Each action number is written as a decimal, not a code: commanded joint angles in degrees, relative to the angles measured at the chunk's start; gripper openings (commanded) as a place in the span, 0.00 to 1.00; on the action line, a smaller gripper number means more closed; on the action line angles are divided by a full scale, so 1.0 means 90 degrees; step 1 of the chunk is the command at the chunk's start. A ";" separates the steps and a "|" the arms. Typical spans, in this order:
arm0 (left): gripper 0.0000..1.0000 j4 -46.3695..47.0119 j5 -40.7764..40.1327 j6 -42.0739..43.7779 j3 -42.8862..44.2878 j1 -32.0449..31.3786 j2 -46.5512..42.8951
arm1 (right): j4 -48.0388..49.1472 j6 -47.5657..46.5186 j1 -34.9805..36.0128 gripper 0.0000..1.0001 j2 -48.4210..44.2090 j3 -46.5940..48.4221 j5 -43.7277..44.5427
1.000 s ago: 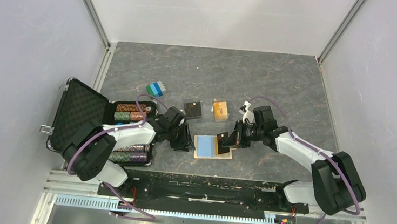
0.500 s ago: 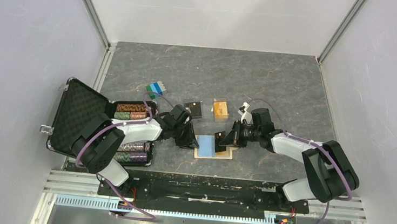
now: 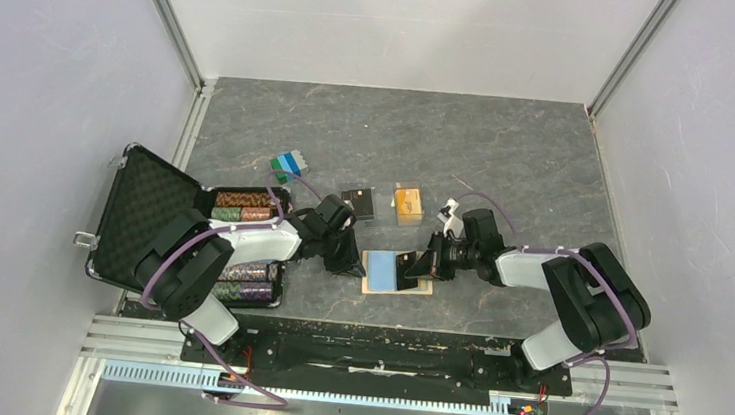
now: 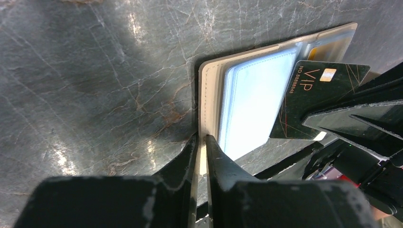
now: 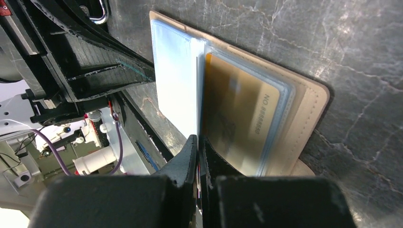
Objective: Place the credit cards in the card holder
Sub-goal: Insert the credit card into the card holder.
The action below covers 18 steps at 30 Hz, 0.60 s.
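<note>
The card holder (image 3: 396, 273) is a tan wallet lying open on the table, light-blue inside (image 4: 252, 92). My left gripper (image 3: 350, 259) is shut on its left tan edge (image 4: 201, 138). My right gripper (image 3: 421, 263) is shut on a black "VIP" credit card (image 4: 316, 92) and holds it tilted over the wallet's right half. In the right wrist view that gripper (image 5: 197, 138) holds the card edge-on at the fold between the blue page (image 5: 173, 80) and a sleeve. A gold credit card (image 5: 242, 118) lies inside the right-hand clear sleeve.
An open black foam-lined chip case (image 3: 147, 210) with rows of poker chips (image 3: 243, 207) lies under the left arm. Behind the wallet lie a small black box (image 3: 357, 203), an orange clear-lidded box (image 3: 407, 203) and a blue-green block (image 3: 289, 166).
My right arm has dropped lower and brought the black card down onto the wallet. My left gripper has closed in on the wallet's left edge.
</note>
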 commanded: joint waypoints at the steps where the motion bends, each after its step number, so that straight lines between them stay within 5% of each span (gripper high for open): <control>1: 0.12 -0.0284 -0.0259 0.0002 0.0046 -0.0086 0.0244 | 0.0625 0.0054 0.0023 0.00 0.0139 0.0009 -0.0189; 18: 0.03 -0.0532 -0.0315 0.0135 0.0210 -0.0164 0.0483 | 0.0695 -0.0120 0.0177 0.00 0.0771 0.0254 -0.0266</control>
